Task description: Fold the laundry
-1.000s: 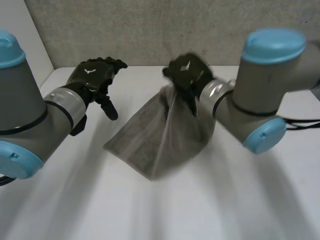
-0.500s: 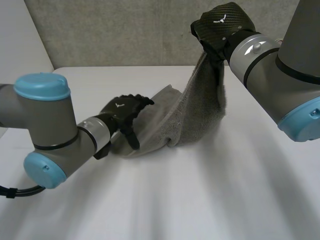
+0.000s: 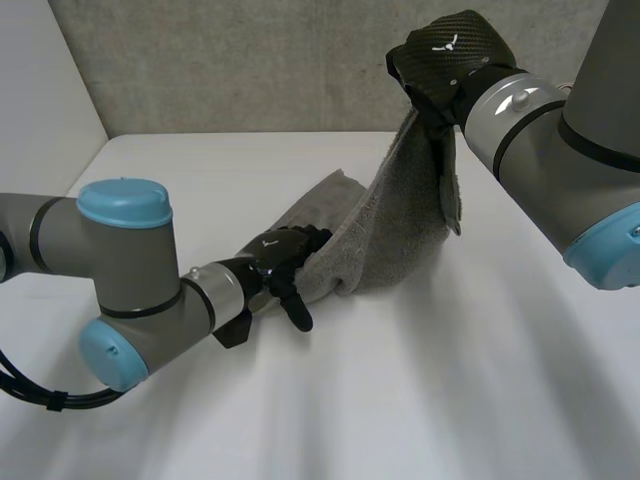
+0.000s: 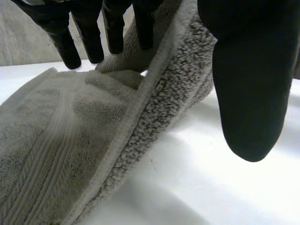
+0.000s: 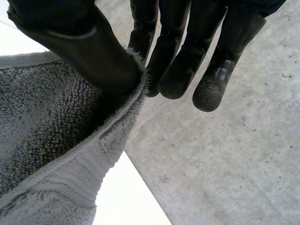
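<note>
A grey towel [image 3: 395,215] hangs from my right hand [image 3: 450,55], which is raised high at the back and pinches one corner. In the right wrist view the thumb [image 5: 79,42] presses the towel's hem [image 5: 108,136] against the fingers. The towel's lower part rests bunched on the table. My left hand [image 3: 280,262] is low at that lower part, at its near edge. In the left wrist view its straight fingers [image 4: 84,33] reach over the towel [image 4: 70,140] and the thumb [image 4: 243,93] stands apart on the other side of the hem, not closed on it.
The white table [image 3: 450,380] stretches wide in front of the towel and to the right. A grey wall [image 3: 250,60] runs along the table's far edge. The left arm's elbow [image 3: 125,290] lies low over the table's left part.
The right hand lifted the towel's corner high and has held it there. The left arm swung in and down, and its hand slid up to the towel's lower edge.
</note>
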Tool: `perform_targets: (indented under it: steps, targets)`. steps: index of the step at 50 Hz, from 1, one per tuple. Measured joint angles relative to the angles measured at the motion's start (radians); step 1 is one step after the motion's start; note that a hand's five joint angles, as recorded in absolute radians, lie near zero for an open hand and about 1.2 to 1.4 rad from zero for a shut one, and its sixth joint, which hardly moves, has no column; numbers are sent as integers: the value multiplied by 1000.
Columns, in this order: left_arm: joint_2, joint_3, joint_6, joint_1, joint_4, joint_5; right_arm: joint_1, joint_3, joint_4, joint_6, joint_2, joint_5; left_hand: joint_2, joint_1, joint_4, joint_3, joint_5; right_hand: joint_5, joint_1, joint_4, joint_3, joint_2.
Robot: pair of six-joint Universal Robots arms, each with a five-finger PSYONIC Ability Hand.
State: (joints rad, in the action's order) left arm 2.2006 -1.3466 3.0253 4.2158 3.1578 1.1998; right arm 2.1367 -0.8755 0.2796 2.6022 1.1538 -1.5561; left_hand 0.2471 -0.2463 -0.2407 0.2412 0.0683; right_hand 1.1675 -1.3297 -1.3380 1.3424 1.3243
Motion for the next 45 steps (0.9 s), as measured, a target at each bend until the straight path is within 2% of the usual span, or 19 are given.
perform_targets:
  steps: [3, 5, 7, 10, 15, 20, 27, 34, 39, 45]
  targets:
    - [20, -2, -8, -4, 23, 22, 0, -12, 0, 3, 8, 0, 260, -279, -267, 265, 266, 0, 0, 0, 0, 0]
    - [40, -2, -19, -7, 52, 60, 0, -22, 0, 5, 18, 1, 555, -557, -543, 560, 541, 0, 0, 0, 0, 0]
    - [55, -2, -25, -10, 80, 105, 0, -27, 0, 5, 27, 3, 755, -765, -762, 761, 762, 0, 0, 0, 0, 0]
    - [70, -2, -29, -13, 132, 206, -2, -30, 0, 2, 39, 5, 901, -884, -907, 905, 893, 0, 0, 0, 0, 0]
    - [42, 0, -26, -14, 197, 350, -21, -27, 2, -10, 46, 7, 957, -920, -963, 962, 935, 0, 0, 0, 0, 0]
    - [-64, -7, -20, -6, 221, 416, -61, -39, 5, -38, 48, 9, 966, -929, -973, 972, 944, 0, 0, 0, 0, 0]
    - [-289, -46, 33, 20, 220, 421, -86, -70, 10, -75, 100, 11, 968, -932, -975, 974, 943, 0, 0, 0, 0, 0]
    - [-572, -63, 125, 47, 224, 412, -109, -66, 5, -80, 255, 21, 969, -932, -977, 975, 944, 0, 0, 0, 0, 0]
    - [-695, -43, 147, 51, 222, 405, -129, -41, 3, -79, 339, 43, 969, -932, -977, 975, 944, 0, 0, 0, 0, 0]
    - [-746, -28, 172, 71, 197, 392, -161, -15, 53, -98, 368, 74, 969, -933, -977, 975, 944, 0, 0, 0, 4, 0]
